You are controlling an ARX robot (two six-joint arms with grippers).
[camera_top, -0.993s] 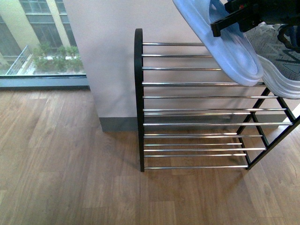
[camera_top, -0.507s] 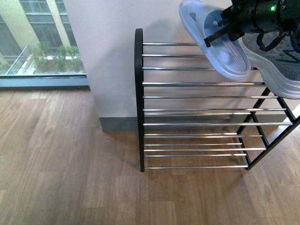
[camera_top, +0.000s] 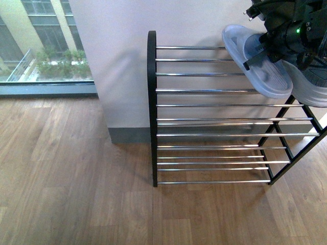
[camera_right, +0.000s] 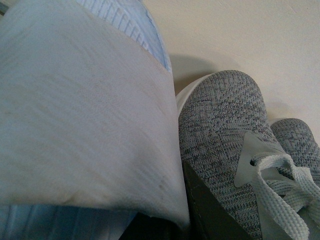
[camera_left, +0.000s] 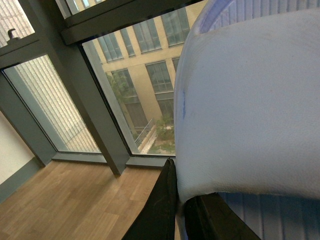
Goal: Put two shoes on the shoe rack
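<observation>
The black shoe rack (camera_top: 151,102) with chrome bars stands against the white wall. One grey knit shoe (camera_top: 310,84) rests on its top tier at the far right; the right wrist view shows two grey shoes (camera_right: 220,130) side by side. My right gripper (camera_top: 257,51) is shut on a pale blue slide sandal (camera_top: 258,66), which lies tilted over the top bars, touching that shoe. In the right wrist view the sandal's strap (camera_right: 80,125) fills my right gripper (camera_right: 172,220). My left gripper (camera_left: 182,210), outside the front view, is shut on another pale blue slide sandal (camera_left: 250,100).
A white wall section (camera_top: 112,61) stands behind the rack, with a grey skirting below. A floor-to-ceiling window (camera_top: 41,46) lies to the left, also behind the left sandal. Wooden floor (camera_top: 76,178) stretches in front of the rack. The rack's lower tiers (camera_top: 214,148) hold nothing.
My right gripper has carried the sandal to the right and down, from above the rack's middle onto the top bars beside the grey shoe.
</observation>
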